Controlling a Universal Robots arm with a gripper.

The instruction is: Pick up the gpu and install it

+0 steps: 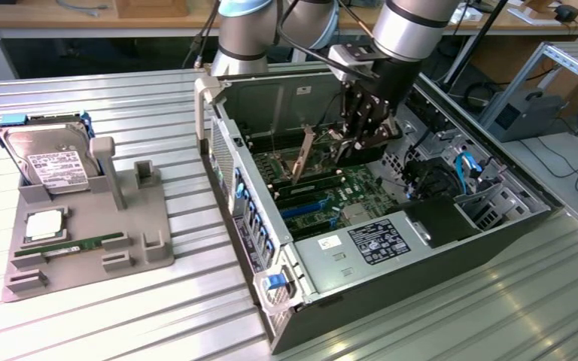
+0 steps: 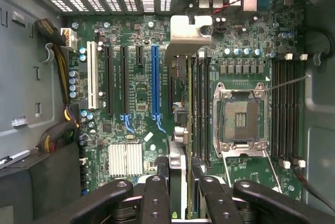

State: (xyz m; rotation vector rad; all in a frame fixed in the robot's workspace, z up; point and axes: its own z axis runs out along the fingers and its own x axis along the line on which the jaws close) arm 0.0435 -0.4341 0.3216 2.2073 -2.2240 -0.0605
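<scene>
- One ribbed metal table point(image 1: 118, 316) carries everything, so all the parts sit within the arm's reach.
- Computer case point(image 1: 530, 218) lies on its side with the panel off. This leaves the motherboard point(image 2: 131, 93) facing up for access from above.
- Robot arm point(image 1: 409, 30) reaches down into the case opening.
- Grey parts holder point(image 1: 148, 259) stands on the exterior view's left, well apart from the case. It props the hard drive point(image 1: 53, 162) at a tilt and keeps the memory stick point(image 1: 83, 246) standing on its long edge.
- Gpu point(image 2: 179, 130) is inside the case, edge-on over the board, between the blue slot point(image 2: 155, 77) and the memory slots.
- Its silver bracket point(image 2: 191, 33) points at the vented rear wall, probably to line up with the back opening.
- Gripper point(image 2: 180, 187) has its jaws clenched on the gpu's upper edge, likely so the connector edge hangs free underneath.
- Cannot tell whether the card is seated.
</scene>
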